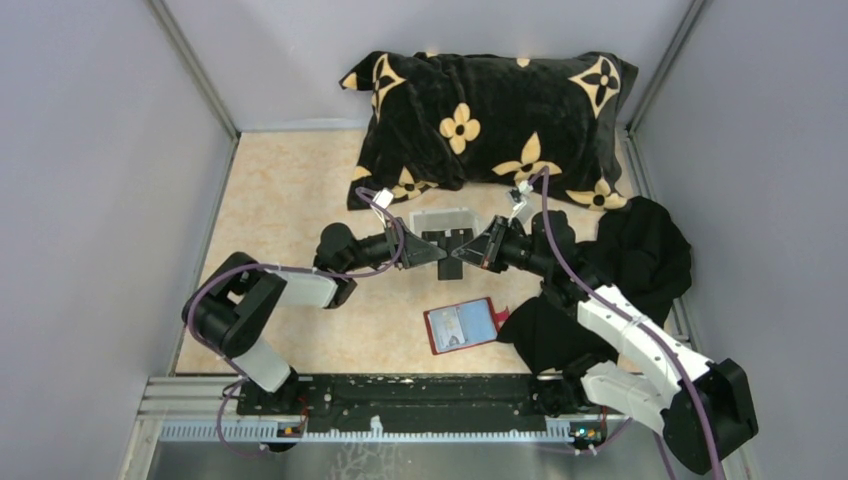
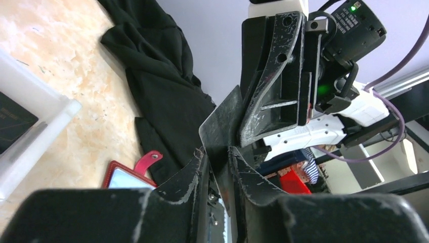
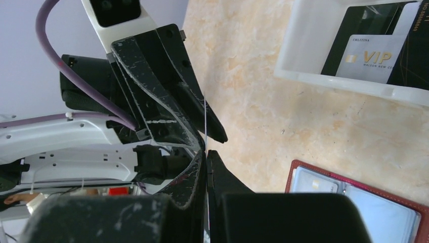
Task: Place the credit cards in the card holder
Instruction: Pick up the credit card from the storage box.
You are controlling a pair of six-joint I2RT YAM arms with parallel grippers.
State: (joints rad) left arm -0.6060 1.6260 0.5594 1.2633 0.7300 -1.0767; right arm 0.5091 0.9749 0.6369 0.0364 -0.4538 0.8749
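Observation:
Above the middle of the table my two grippers meet tip to tip. My right gripper (image 1: 464,252) (image 3: 206,150) is shut on a thin dark credit card (image 2: 221,124), seen edge-on as a pale line (image 3: 205,119). The card's other end stands between the fingers of my left gripper (image 1: 432,250) (image 2: 218,152), which are narrowly apart with a slit showing beside the card. The red card holder (image 1: 462,326) (image 2: 126,174) (image 3: 354,195) lies open on the table nearer the arms' bases, with a pale card in a clear pocket. More cards, a black one and a pale VIP card (image 3: 372,58), lie in the white tray (image 1: 442,219) (image 3: 324,61).
A black pillow with yellow flowers (image 1: 490,110) lies at the back of the table. Black cloth (image 1: 620,270) (image 2: 162,86) is heaped at the right, touching the card holder's tab side. Grey walls close in the left, right and back.

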